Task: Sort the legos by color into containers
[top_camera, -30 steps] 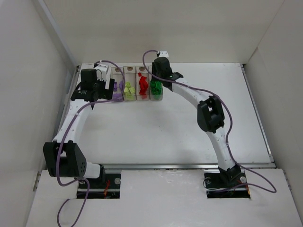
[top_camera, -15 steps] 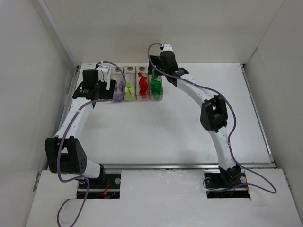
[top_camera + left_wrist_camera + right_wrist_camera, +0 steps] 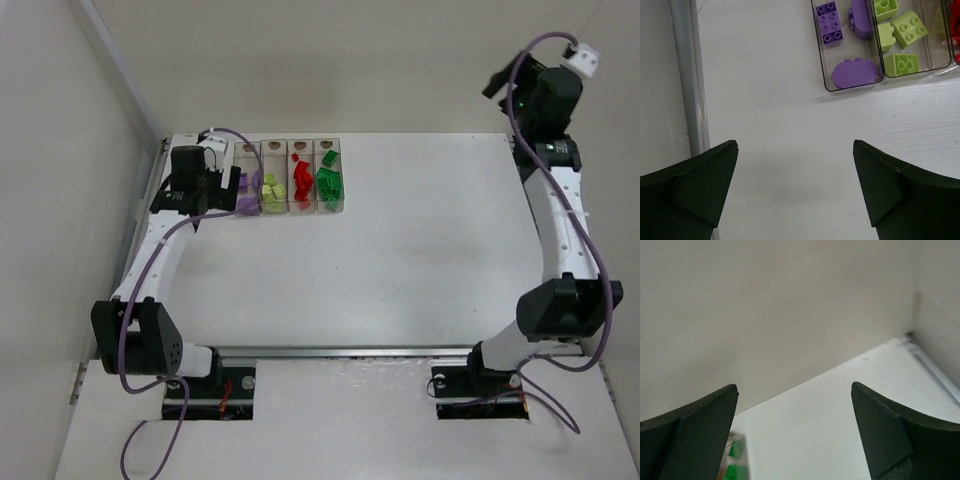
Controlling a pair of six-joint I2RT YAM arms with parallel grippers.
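Four clear containers (image 3: 290,205) stand in a row at the back left of the table. They hold purple legos (image 3: 250,188), yellow-green legos (image 3: 272,190), red legos (image 3: 300,182) and green legos (image 3: 329,184). My left gripper (image 3: 222,188) hovers open just left of the purple bin; its wrist view shows the gripper (image 3: 794,145) empty over bare table, with purple legos (image 3: 855,74) and yellow-green legos (image 3: 902,62) beyond. My right gripper (image 3: 500,85) is raised high at the far right, open and empty (image 3: 794,385). Green legos (image 3: 734,471) show at that view's bottom left.
A metal rail (image 3: 687,75) runs along the table's left edge, close to my left gripper. White enclosure walls (image 3: 400,60) surround the table on three sides. Another rail (image 3: 390,350) crosses the front edge by the arm bases.
My right arm has lifted from the green bin and swung up to the far right corner, its jaws now open. The left arm has barely moved.
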